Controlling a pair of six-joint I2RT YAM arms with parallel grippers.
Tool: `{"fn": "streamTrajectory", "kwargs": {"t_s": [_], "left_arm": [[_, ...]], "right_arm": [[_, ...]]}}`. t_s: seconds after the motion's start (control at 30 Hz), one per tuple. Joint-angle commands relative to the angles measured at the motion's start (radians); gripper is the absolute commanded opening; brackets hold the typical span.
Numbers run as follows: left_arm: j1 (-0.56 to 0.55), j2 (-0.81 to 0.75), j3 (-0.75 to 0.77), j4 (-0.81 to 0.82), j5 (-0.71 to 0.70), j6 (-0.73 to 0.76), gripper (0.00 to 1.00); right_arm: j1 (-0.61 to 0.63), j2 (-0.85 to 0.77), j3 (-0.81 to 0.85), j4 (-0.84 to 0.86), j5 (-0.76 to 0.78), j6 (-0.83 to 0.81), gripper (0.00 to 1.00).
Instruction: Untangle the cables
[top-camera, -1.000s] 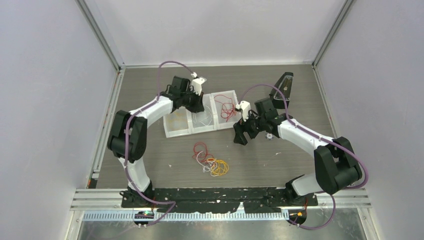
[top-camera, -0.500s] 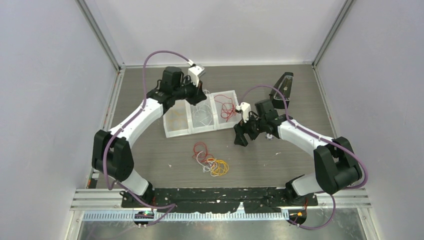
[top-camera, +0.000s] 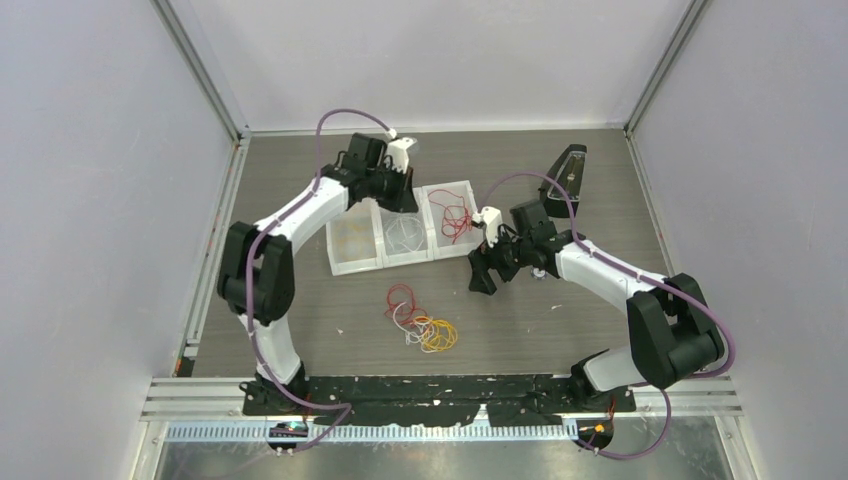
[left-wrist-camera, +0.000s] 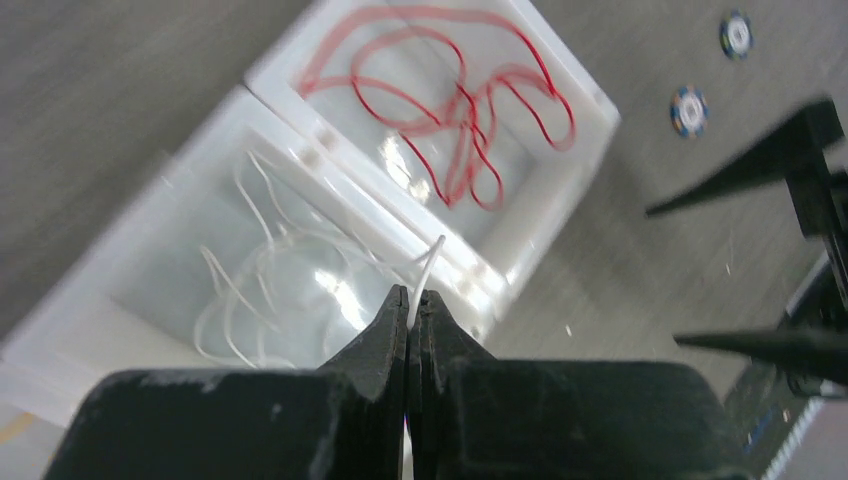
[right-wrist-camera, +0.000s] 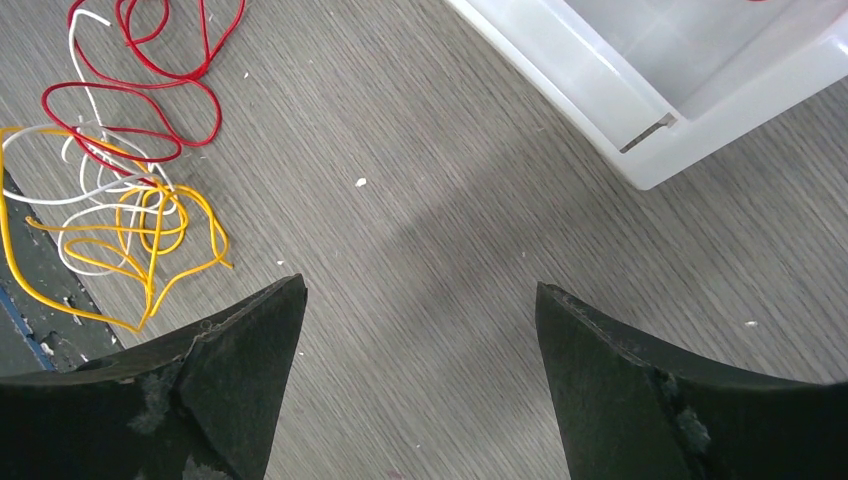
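**Left arm folds back in, white cable pinched over the bins**

Since half a second ago the left arm has drawn its elbow in from the far left of the table, and its wrist now sits lower over the white bins. The right arm has barely shifted.

From the top camera, the left gripper (top-camera: 403, 198) hangs above the row of three bins (top-camera: 381, 236) at the middle of the table (top-camera: 560, 330). The right gripper (top-camera: 479, 281) points down at bare tabletop just right of the bins. The loose cables (top-camera: 422, 322), a red, white and yellow knot, lie on the table in front of the bins, apart from both grippers.

From the left wrist camera, the left gripper's (left-wrist-camera: 410, 298) fingers are pressed together on a white cable (left-wrist-camera: 432, 262), whose free end pokes up past the tips. Beneath lies the middle bin (left-wrist-camera: 165, 250) with a loose coil of white wires (left-wrist-camera: 260, 280). Beside it, the end bin (left-wrist-camera: 560, 190) holds red wires (left-wrist-camera: 460, 110). Two round chips (left-wrist-camera: 688, 108) lie on the table beyond.

From the right wrist camera, the right gripper (right-wrist-camera: 420, 290) is spread wide and holds nothing, with only wood grain between its fingers. The cables (right-wrist-camera: 130, 190) lie at upper left, clear of the fingers. A corner of a bin (right-wrist-camera: 620, 110) shows at upper right.
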Motion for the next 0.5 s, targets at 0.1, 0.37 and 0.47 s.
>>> {"fn": "streamTrajectory", "kwargs": {"t_s": [0.1,0.37,0.47], "left_arm": [[0.051,0.211,0.314,-0.135,-0.089,-0.037,0.00],[0.051,0.153,0.217,-0.118,-0.099,0.006,0.10],[0.038,0.135,0.214,-0.133,-0.088,0.008,0.24]], "right_arm": [[-0.010,-0.011,0.032,-0.031,-0.024,-0.041,0.92],[-0.044,-0.050,0.086,-0.125,-0.012,-0.093,0.93],[-0.047,-0.067,0.084,-0.134,-0.009,-0.094,0.93]]}}
